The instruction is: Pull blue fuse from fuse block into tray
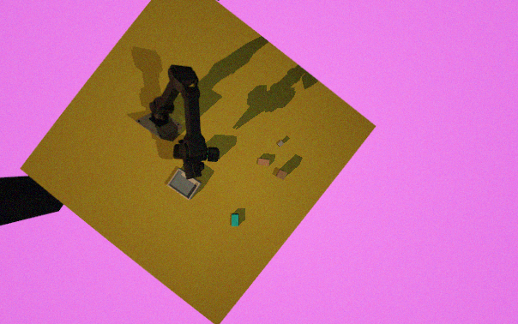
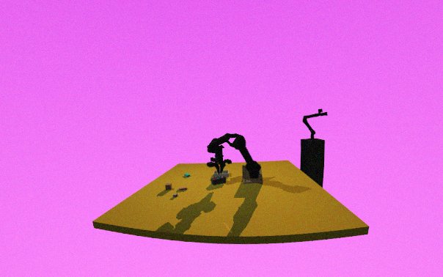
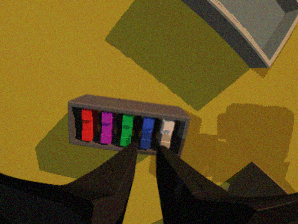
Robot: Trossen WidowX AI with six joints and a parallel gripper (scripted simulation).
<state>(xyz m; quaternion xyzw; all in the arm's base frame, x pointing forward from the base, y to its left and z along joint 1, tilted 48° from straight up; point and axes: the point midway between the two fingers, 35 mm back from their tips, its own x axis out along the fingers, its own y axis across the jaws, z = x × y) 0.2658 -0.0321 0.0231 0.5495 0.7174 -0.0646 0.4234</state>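
The fingers hang above the fuse block [image 3: 128,124], drawn nearly together with nothing between them, their tips framing the blue fuse [image 3: 147,132] from above. That fuse sits in the block's fourth slot, between the green fuse [image 3: 125,131] and the white fuse [image 3: 168,133], long axis upright, top facing the wrist camera. My judgement: the gap looks too narrow to slip over the fuse, so widen it only a little, keep centred on blue, and descend straight so neither tip brushes the neighbours or the block's rim. The tray [image 3: 242,4] lies on the desk [image 3: 53,36] near the block.
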